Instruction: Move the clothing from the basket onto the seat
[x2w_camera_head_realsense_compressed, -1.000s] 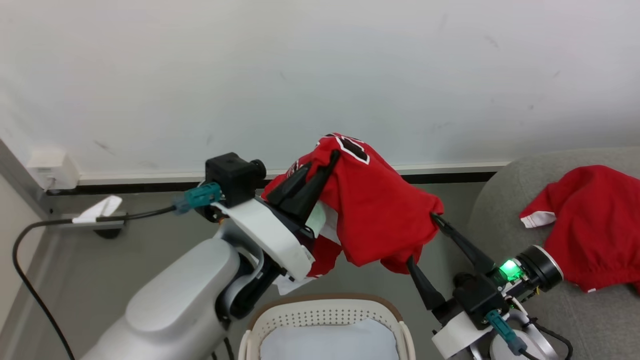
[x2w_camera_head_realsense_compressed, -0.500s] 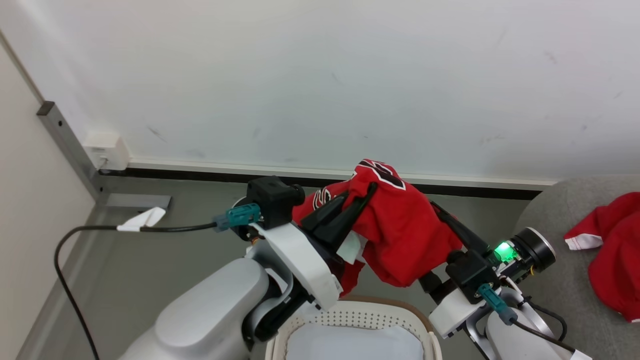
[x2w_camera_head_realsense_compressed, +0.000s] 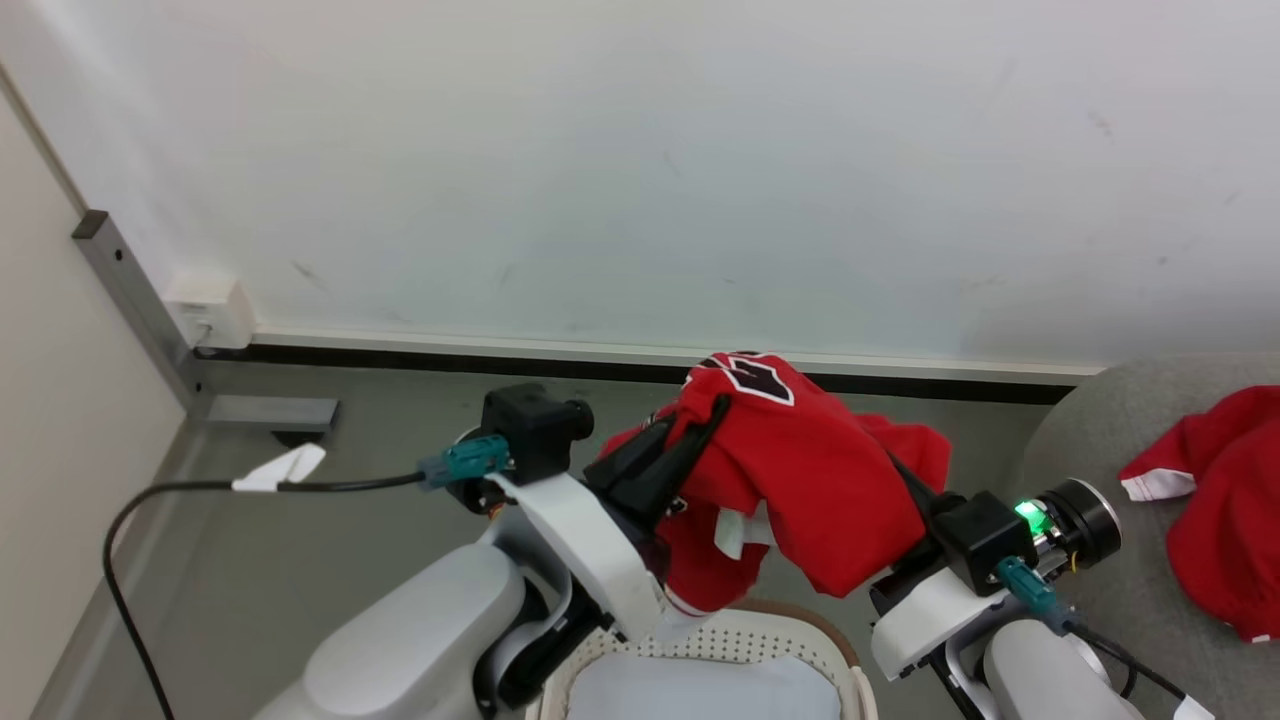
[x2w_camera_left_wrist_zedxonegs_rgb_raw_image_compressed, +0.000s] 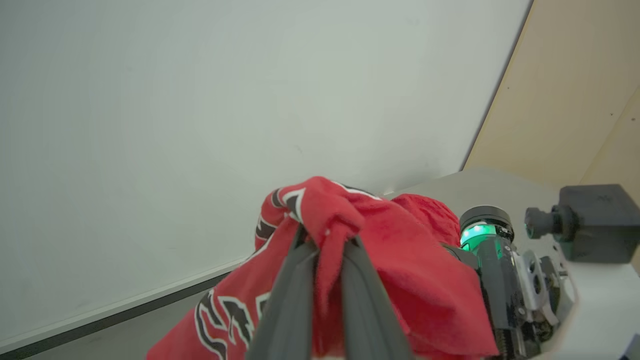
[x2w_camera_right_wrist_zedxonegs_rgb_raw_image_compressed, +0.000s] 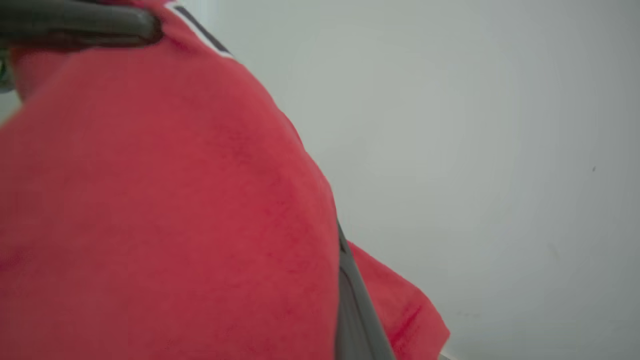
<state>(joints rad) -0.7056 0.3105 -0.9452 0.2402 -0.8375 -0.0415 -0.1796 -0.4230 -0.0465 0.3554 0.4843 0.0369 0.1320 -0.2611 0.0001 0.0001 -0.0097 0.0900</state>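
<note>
Position: red fabric jersey with black-and-white numerals (x2w_camera_head_realsense_compressed: 810, 490) held above oval white perforated plastic basket (x2w_camera_head_realsense_compressed: 745, 640) — left gripper (x2w_camera_head_realsense_compressed: 715, 410) clamped on it, right gripper (x2w_camera_head_realsense_compressed: 912, 490) closed within its folds. Rightward lies large light-grey upholstered seat (x2w_camera_head_realsense_compressed: 1100, 430) — right arm nearer.

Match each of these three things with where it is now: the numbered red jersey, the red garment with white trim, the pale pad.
Things:
1. numbered red jersey
2. red garment with white trim
3. pale pad

Places:
A. inside the basket
B. lying on the grey seat
C. pinched in the left gripper, up above the basket

Pairs: 1-C, 2-B, 3-A
</note>
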